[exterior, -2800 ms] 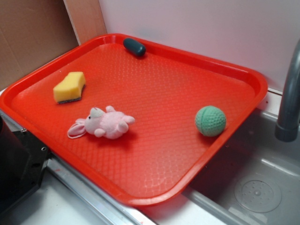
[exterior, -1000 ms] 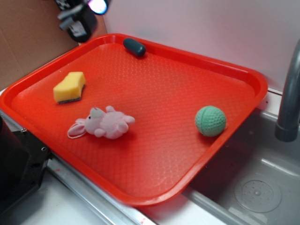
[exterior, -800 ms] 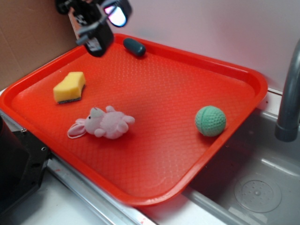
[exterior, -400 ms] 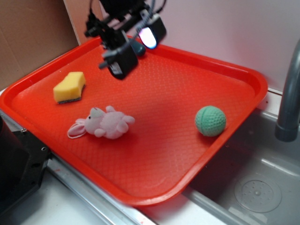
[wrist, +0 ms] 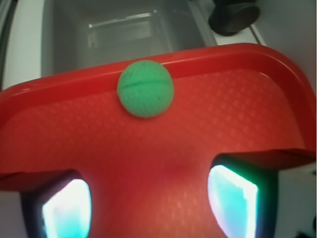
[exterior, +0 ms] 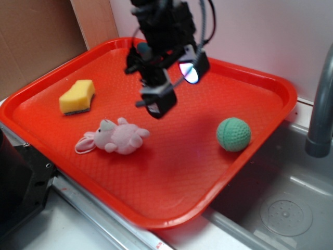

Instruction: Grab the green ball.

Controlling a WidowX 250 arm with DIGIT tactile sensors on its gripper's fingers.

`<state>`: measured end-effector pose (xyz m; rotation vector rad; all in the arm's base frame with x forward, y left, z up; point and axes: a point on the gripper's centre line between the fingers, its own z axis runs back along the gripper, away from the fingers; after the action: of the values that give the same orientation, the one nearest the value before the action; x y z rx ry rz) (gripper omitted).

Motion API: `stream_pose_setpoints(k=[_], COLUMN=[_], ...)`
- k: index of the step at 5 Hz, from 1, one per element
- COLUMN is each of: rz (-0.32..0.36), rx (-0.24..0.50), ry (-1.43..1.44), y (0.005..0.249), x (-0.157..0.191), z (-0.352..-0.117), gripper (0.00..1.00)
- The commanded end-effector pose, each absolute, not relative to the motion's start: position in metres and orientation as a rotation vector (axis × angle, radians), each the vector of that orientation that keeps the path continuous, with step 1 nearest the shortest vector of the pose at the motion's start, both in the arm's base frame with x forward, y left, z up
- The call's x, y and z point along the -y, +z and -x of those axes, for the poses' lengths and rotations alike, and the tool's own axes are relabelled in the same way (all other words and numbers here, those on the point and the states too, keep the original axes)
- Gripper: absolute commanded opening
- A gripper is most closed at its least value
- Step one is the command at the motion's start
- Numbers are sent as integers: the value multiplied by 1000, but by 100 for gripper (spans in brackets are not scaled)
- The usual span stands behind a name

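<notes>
Green ball (exterior: 233, 134) sits on the right side of the red tray (exterior: 208, 172), close to the rim that borders the sink (exterior: 281, 208); in the wrist view it lies ahead (wrist: 145, 89), centred between the two glowing fingers (wrist: 233, 201). You are in the approach: the gripper (exterior: 174, 88) hangs above the middle of the tray, jaws spread wide and empty, well apart from the ball. Your next move calls for carrying it right and down until the fingers straddle the ball, then closing; a round ball this near the rim may roll when nudged. Besides the ball, the tray holds a yellow sponge (exterior: 77, 97) at far left, a pink plush bunny (exterior: 114, 137) near left, and a dark teal capsule (exterior: 144, 50) by the far rim.
</notes>
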<state>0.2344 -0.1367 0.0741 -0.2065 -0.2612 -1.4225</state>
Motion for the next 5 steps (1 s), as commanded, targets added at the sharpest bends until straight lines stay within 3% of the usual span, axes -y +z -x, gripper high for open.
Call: stream_pose_setpoints(k=[1, 3, 4, 5], rz=[202, 208, 198, 201], rx=[261, 206, 204, 198], ry=[-1466, -1403, -1404, -1407], y=[60, 40, 38, 37], x=[184, 193, 194, 194], z=[-235, -257, -257, -253], gripper=[100, 100, 0, 0])
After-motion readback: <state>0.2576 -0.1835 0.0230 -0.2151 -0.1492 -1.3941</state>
